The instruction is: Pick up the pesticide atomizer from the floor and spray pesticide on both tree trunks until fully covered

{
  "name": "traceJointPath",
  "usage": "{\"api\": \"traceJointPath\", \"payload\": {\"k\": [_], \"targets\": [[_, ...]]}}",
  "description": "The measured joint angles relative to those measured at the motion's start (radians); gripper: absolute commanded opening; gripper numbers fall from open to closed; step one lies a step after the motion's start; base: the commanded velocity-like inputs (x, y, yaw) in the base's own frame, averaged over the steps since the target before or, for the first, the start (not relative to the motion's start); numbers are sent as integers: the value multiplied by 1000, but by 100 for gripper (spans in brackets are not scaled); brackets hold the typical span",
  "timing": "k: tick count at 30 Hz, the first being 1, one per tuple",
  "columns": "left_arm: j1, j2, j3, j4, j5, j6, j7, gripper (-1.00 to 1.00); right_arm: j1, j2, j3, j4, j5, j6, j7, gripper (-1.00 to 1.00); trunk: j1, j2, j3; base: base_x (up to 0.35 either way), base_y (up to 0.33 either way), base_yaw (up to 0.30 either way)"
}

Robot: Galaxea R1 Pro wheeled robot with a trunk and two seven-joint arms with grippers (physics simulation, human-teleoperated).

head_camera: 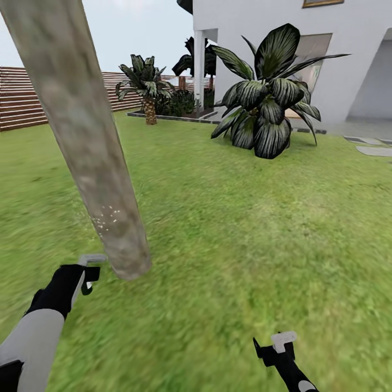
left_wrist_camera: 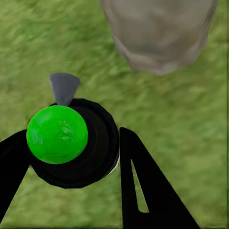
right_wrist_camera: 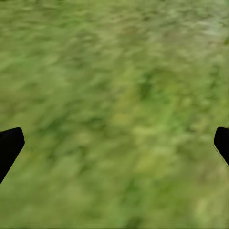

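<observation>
On the far left of the head view my left gripper sits low over the grass, its fingers closed on the atomizer. From my left wrist I see that hold plainly: two black fingers flank the atomizer's round black body, with its bright green cap between them and the grey nozzle pointing toward the trunk.

The trunk stands just beside the nozzle, a thick grey-brown column leaning across the left of the head view and meeting the grass close to my gripper. Small white specks dot its lower part, just above where the nozzle points.

Behind it runs the slatted fence. Further right, at the back of the lawn, stands a small palm, then a big dark-leaved plant in front of the white house. Pale paving stones lie at the far right edge.

Low on the right, my right gripper hangs over bare grass, well apart from the trunk. From my right wrist the two black fingertips sit at opposite edges with only grass between them: spread wide and holding nothing.
</observation>
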Motion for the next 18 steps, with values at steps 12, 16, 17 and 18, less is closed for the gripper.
{"api": "traceJointPath", "payload": {"k": [12,16,17,18], "targets": [[67,-7,8,5,4,-106,2,-100,0,0,0,1,0,0,0,100,0,0,0,187,-218,10],[68,-7,8,3,24,-107,2,-100,0,0,0,1,0,0,0,100,0,0,0,186,-231,236],[68,-7,8,4,26,-108,2,-100,0,0,0,1,0,0,0,100,0,0,0,181,-231,273],[68,-7,8,4,26,-108,2,-100,0,0,0,1,0,0,0,100,0,0,0,180,-231,275]]}}
